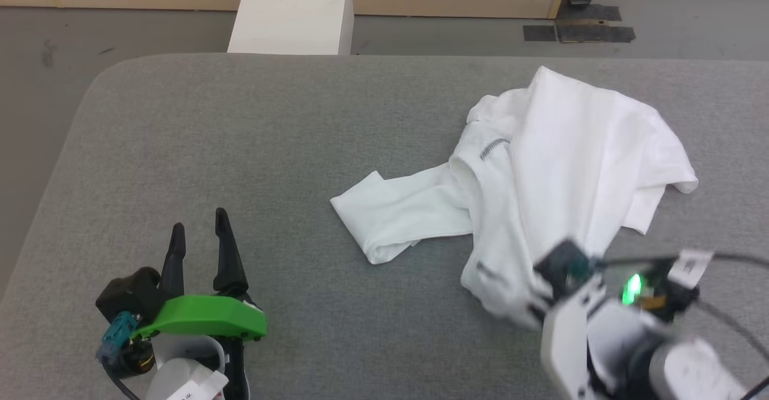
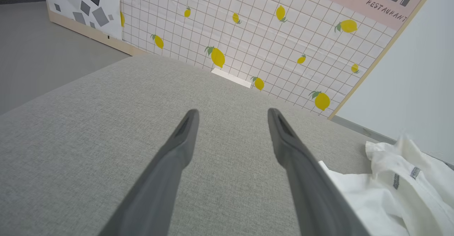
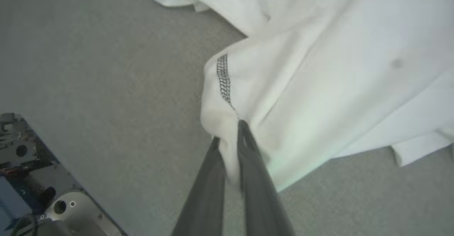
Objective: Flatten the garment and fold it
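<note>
The garment (image 1: 559, 166), a crumpled white T-shirt with dark zigzag stitching, lies on the right half of the grey table (image 1: 240, 148), one sleeve stretched to the left. In the right wrist view my right gripper (image 3: 228, 133) is shut on a fold of the garment (image 3: 319, 69) near a stitched hem, the cloth pinched between its two dark fingers. In the head view that gripper (image 1: 528, 304) sits at the garment's near edge, its fingers blurred and partly hidden by its wrist. My left gripper (image 1: 198, 229) stands open over bare table at the lower left, well apart from the garment (image 2: 390, 190); nothing lies between its fingers (image 2: 177, 151).
A rigid white box (image 1: 294, 9) stands beyond the table's far edge. Behind it runs a low wall panel (image 2: 266, 34) with a grid and lemon print. Grey floor (image 1: 48, 45) surrounds the table. The table's rounded left corner is at the upper left.
</note>
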You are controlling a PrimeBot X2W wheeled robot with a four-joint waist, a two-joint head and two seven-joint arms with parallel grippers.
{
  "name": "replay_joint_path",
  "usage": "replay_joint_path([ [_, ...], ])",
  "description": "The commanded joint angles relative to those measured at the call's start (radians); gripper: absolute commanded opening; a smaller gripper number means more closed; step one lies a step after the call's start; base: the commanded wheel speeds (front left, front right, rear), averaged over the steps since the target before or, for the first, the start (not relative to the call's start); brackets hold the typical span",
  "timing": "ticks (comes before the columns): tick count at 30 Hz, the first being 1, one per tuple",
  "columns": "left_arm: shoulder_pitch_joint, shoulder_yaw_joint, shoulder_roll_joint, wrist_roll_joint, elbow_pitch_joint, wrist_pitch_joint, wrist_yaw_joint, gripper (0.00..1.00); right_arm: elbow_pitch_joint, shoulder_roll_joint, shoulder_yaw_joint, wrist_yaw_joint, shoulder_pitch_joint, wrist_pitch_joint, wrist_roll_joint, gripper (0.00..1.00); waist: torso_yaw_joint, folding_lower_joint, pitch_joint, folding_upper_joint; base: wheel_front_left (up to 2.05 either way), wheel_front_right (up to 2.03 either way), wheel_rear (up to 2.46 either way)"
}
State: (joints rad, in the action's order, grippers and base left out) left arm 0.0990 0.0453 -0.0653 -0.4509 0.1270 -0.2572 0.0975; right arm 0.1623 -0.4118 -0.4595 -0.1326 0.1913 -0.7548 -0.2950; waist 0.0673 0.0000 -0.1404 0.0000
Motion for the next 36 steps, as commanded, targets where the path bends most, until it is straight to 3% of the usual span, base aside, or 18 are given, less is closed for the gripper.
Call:
replay_joint_path([
  [1, 0.001, -0.002, 0.002, 0.011, 0.003, -0.005, -0.005, 1.0, -0.005, 0.007, 0.003, 0.002, -0.049, -0.017, -0.001, 0.0, -0.009, 0.0, 0.003, 0.0, 0.0, 0.0, 0.0],
  [6, 0.006, 0.004, 0.001, 0.014, 0.007, -0.005, -0.009, 1.0, -0.07, 0.072, 0.073, 0.002, -0.187, -0.042, 0.024, 0.0, -0.025, 0.0, 0.007, 0.0, 0.0, 0.0, 0.0],
  [7, 0.007, 0.006, 0.001, 0.014, 0.009, -0.005, -0.011, 1.0, -0.084, 0.094, 0.104, 0.002, -0.21, -0.043, 0.034, 0.07, -0.028, 0.0, 0.007, 0.0, 0.0, 0.0, 0.0],
  [8, 0.007, 0.009, 0.0, 0.015, 0.01, -0.005, -0.012, 1.0, -0.088, 0.109, 0.125, 0.002, -0.224, -0.035, 0.043, 0.27, -0.03, 0.0, 0.008, 0.0, 0.0, 0.0, 0.0],
  [9, 0.007, 0.012, 0.0, 0.015, 0.012, -0.005, -0.014, 1.0, -0.089, 0.137, 0.165, 0.002, -0.241, -0.017, 0.05, 1.0, -0.032, 0.0, 0.009, 0.0, 0.0, 0.0, 0.0],
  [15, 0.009, 0.035, -0.001, 0.017, 0.013, 0.006, -0.022, 1.0, 0.003, 0.299, 0.429, 0.002, -0.299, 0.172, 0.111, 1.0, -0.048, 0.0, 0.018, 0.0, 0.0, 0.0, 0.0],
  [20, 0.07, 0.1, -0.005, 0.043, 0.019, 0.057, -0.048, 1.0, 0.069, 0.355, 0.577, 0.002, -0.285, 0.373, 0.162, 1.0, -0.092, 0.0, -0.006, 0.0, 0.0, 0.0, 0.0],
  [28, 0.288, 0.259, 0.001, 0.097, 0.171, 0.275, -0.094, 1.0, 0.007, 0.361, 0.553, 0.002, -0.205, 0.585, 0.125, 1.0, -0.173, 0.0, -0.088, 0.0, 0.0, 0.0, 0.0],
  [36, 0.461, 0.344, -0.004, 0.145, 0.362, 0.582, -0.079, 1.0, -0.087, 0.361, 0.465, 0.002, -0.138, 0.665, 0.094, 1.0, -0.239, 0.0, -0.151, 0.0, 0.0, 0.0, 0.0],
])
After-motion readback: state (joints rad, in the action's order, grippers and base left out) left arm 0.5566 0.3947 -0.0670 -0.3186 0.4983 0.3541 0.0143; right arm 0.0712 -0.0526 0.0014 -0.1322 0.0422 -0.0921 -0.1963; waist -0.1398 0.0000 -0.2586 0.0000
